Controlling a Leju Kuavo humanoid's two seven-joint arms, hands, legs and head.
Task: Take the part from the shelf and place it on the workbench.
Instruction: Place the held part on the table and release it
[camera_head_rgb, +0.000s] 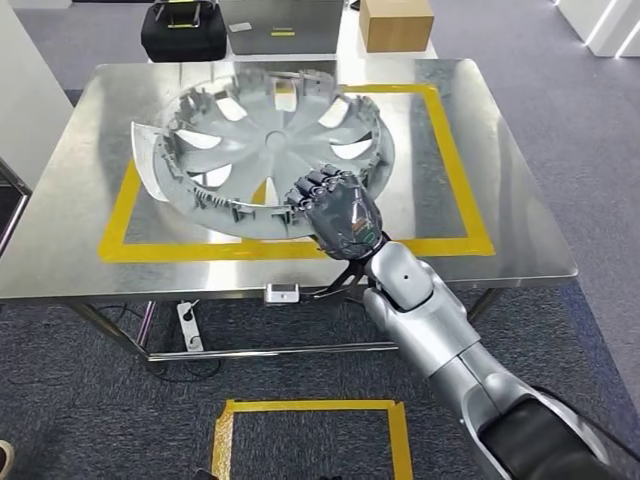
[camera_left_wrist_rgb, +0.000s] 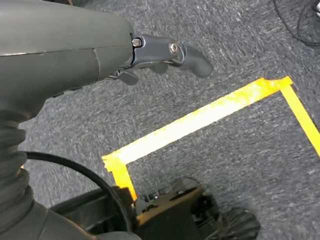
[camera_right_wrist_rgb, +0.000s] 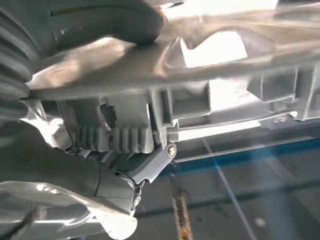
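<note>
Right hand (camera_head_rgb: 341, 208) grips the near rim of the grey plastic spoked wheel cover (camera_head_rgb: 256, 140) over the brushed-steel workbench (camera_head_rgb: 68, 200). Left hand (camera_left_wrist_rgb: 166, 55) hangs empty, fingers apart.

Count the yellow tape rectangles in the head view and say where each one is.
2. One yellow tape rectangle frames the steel workbench top, around the wheel cover that the right hand grips. The other lies on the carpet below the near edge, cut off by the frame.

Workshop test area: steel workbench (camera_head_rgb: 68, 240), yellow floor tape (camera_head_rgb: 309, 406), grey carpet (camera_head_rgb: 90, 400).
</note>
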